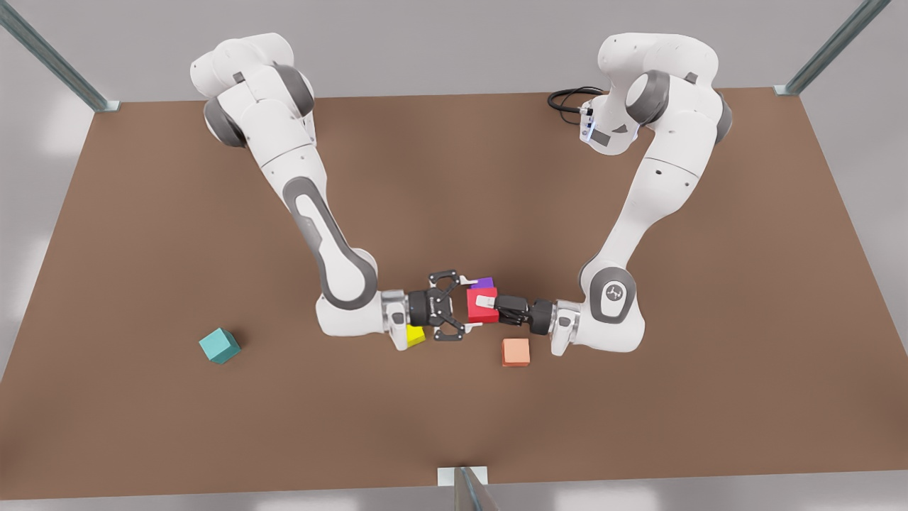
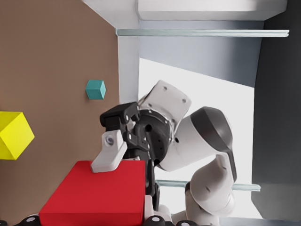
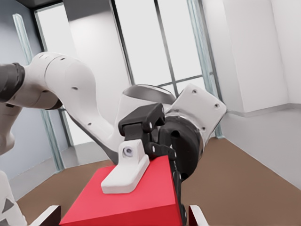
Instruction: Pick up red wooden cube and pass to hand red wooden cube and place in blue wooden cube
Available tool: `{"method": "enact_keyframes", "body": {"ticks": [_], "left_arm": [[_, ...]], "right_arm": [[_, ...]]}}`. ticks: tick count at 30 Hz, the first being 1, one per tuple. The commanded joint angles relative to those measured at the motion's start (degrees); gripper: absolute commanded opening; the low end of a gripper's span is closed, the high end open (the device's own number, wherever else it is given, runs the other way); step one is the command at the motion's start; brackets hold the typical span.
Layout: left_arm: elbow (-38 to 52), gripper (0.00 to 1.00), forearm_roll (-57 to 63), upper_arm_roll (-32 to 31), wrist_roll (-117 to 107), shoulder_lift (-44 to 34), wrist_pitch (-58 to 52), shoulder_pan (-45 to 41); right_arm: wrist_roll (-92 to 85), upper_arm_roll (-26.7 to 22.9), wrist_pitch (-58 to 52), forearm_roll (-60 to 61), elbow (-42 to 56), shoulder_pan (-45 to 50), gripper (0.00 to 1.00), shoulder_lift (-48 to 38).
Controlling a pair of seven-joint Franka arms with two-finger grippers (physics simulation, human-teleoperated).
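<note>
Far on the front view's left, resting alone on the table (image 1: 142, 234): the blue wooden cube (image 1: 219, 345). Near the middle, raised off the table: the red wooden cube (image 1: 477, 312), flanked on two opposite faces by the still open right gripper (image 1: 471, 304) reaching in from the front view's left. From the front view's right, clamped across the same cube's other pair of faces: the left gripper (image 1: 484, 304).
</note>
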Motion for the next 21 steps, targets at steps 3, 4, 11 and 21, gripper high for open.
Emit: {"method": "enact_keyframes", "body": {"ticks": [3, 4, 11, 21], "left_arm": [[0.28, 0.64, -0.32, -0.77, 0.37, 0.31, 1.32, -0.35], [0.28, 0.64, -0.32, -0.77, 0.37, 0.31, 1.32, -0.35], [0.28, 0.64, -0.32, -0.77, 0.37, 0.31, 1.23, -0.27], [0.28, 1.00, -0.32, -0.77, 0.28, 0.31, 0.96, -0.09]], "right_arm": [[3.04, 0.02, 2.25, 0.05, 0.85, 0.64, 1.00, 0.48], [3.13, 0.02, 2.42, 0.05, 1.03, 0.82, 1.00, 0.74], [3.74, -0.07, 3.13, -0.04, 1.47, 0.99, 0.92, 0.83], [3.83, -0.07, 3.21, -0.04, 1.47, 0.90, 0.56, 0.83]]}}
